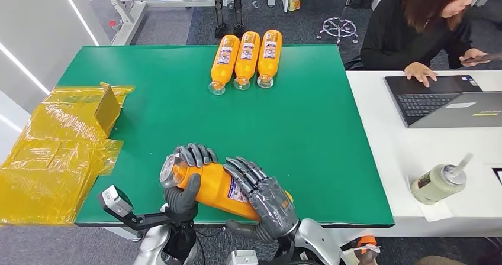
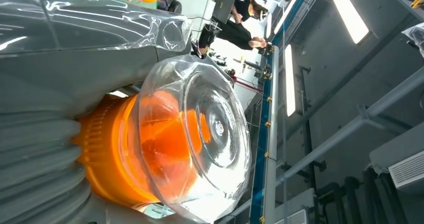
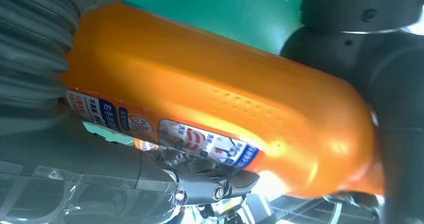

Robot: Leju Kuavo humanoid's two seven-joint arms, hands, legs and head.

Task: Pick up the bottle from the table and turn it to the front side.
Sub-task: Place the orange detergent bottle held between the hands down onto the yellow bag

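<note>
You have the orange bottle (image 1: pixel 216 188) lying on its side at the near edge of the green tabletop (image 1: pixel 308 141), held between both robot hands. Your left robot hand (image 1: pixel 186 179) wraps the neck end, fingers curled over the top and thumb underneath, just behind the clear domed cap (image 2: pixel 200 139) — the left wrist view shows an orange spout through that dome. Your right robot hand (image 1: pixel 263 200) clamps the body, fingers spread across the label (image 3: pixel 165 134), which faces up and toward the robot; the right wrist view shows the bottle's smooth orange wall filling the grasp, its contents opaque.

Three more orange bottles (image 1: pixel 245 58) lie side by side at the far edge of the tabletop, caps pointing toward you, labels up, touching or nearly so.

To the left sits a heap of yellow plastic wrapping (image 1: pixel 53 152). On the white desk at right — a laptop (image 1: pixel 444 99), a person's hand (image 1: pixel 420 73) at it, and a pale capped cup (image 1: pixel 438 182) standing upright.
</note>
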